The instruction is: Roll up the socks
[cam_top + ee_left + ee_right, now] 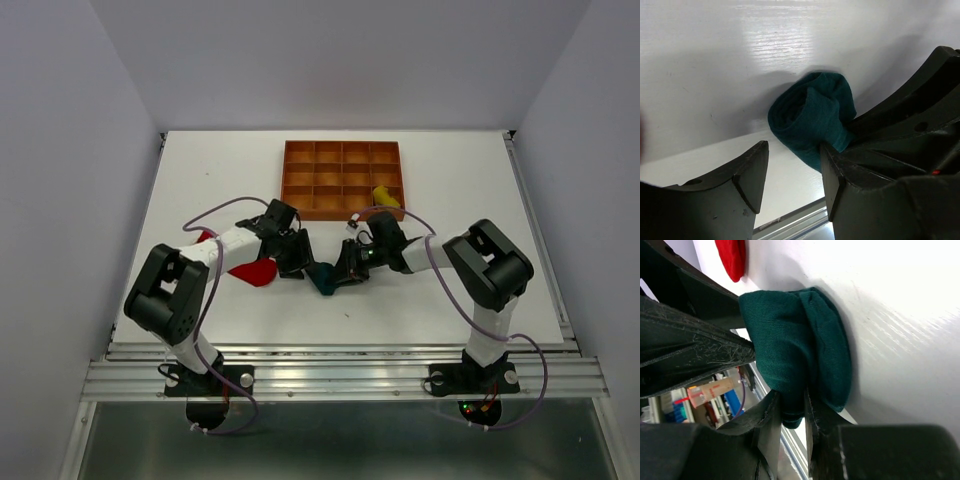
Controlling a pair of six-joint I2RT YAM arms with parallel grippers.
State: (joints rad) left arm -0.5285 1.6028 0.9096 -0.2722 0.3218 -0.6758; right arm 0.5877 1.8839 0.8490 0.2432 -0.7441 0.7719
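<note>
From the top camera, the teal sock [324,279] is sitting on the white worktop [200,170] in front of the orange tray [284,180], squeezed right between the left hand [300,266] and the right hand [343,272]. The red sock [256,272] is lying just beside the left hand, and the yellow sock [384,194] is sitting in the tray's near right corner compartment. On the left wrist cam the teal one is looking rolled into a bundle. That hand's fingers [752,175] are standing apart, with the bundle just past the tips and brushing one of them. On the right wrist cam the right hand is clamping the bundle's edge between its fingers [767,427] — tight pinch, fabric bulging out above.
</note>
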